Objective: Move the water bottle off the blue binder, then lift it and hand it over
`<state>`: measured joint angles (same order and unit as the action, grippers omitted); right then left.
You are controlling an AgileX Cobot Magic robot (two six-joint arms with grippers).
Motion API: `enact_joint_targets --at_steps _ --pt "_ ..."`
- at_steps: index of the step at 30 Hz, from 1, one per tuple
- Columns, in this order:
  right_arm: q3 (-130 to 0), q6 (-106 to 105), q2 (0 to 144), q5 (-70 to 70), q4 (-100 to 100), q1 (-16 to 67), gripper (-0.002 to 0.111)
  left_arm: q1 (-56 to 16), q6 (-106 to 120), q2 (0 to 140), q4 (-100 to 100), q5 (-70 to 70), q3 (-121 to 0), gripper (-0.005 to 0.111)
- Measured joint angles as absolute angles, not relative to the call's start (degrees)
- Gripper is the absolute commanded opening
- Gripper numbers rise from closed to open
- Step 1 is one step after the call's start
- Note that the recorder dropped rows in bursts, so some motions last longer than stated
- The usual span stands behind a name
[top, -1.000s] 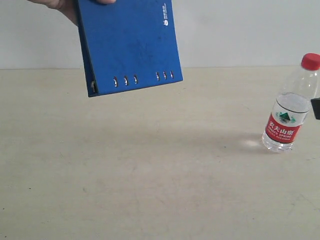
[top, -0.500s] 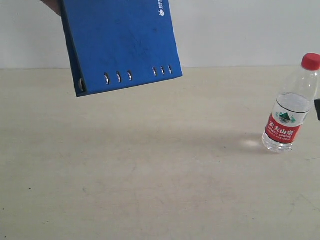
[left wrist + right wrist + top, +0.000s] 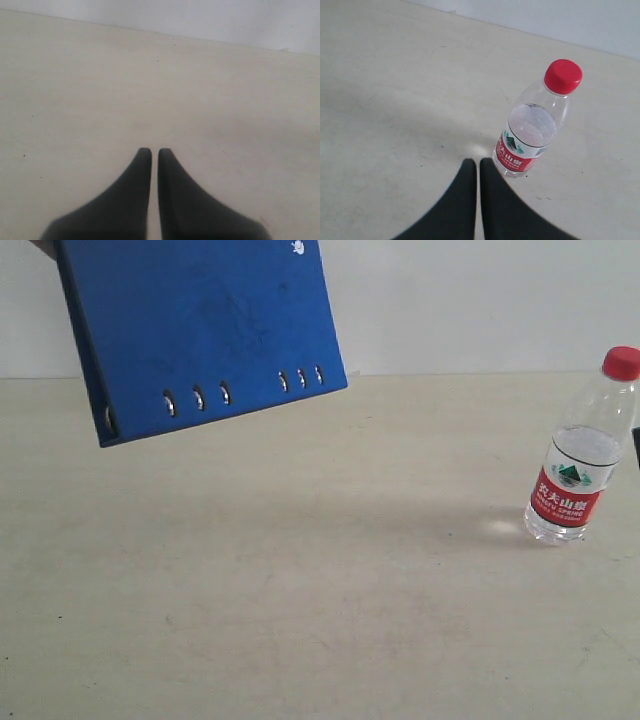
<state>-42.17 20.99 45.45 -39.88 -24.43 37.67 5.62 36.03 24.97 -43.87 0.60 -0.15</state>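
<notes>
The blue binder point(image 3: 200, 330) hangs tilted in the air at the upper left of the exterior view, above the table; whatever holds it is almost out of frame. The water bottle point(image 3: 583, 450) stands upright on the table at the far right, red cap on top. In the right wrist view the water bottle point(image 3: 535, 125) stands just beyond and beside my right gripper point(image 3: 477, 162), which is shut with nothing in it. My left gripper point(image 3: 151, 151) is shut and empty above bare table. A dark sliver of the right gripper point(image 3: 636, 452) shows at the exterior view's right edge.
The beige table point(image 3: 300, 590) runs back to a white wall point(image 3: 480, 300). A faint shadow lies across the tabletop.
The binder has moved left and slightly nearer across the exterior view, and the hand holding it has slipped almost out of frame. The dark piece at the right edge has withdrawn. The bottle has not moved.
</notes>
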Motion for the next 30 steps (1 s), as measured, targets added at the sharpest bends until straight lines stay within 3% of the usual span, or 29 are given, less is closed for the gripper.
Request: enact_joint_targets --at_steps 14,19,25,30 --pt "-42.17 19.0 45.45 -41.21 -24.43 37.67 0.0 5.62 28.35 24.97 -49.33 -0.72 -0.15 0.005" --pt "-42.17 18.68 43.41 -36.79 -25.94 37.67 0.0 5.62 35.87 24.97 -48.65 -1.36 -0.15 0.005" --pt "-42.17 23.55 29.94 -28.43 -29.23 37.71 0.0 5.62 41.64 24.97 -47.96 -4.79 -0.15 0.005" --pt "-42.17 25.6 12.53 -43.24 -31.89 37.71 0.0 5.62 41.88 24.97 -47.85 -8.15 -0.15 0.005"
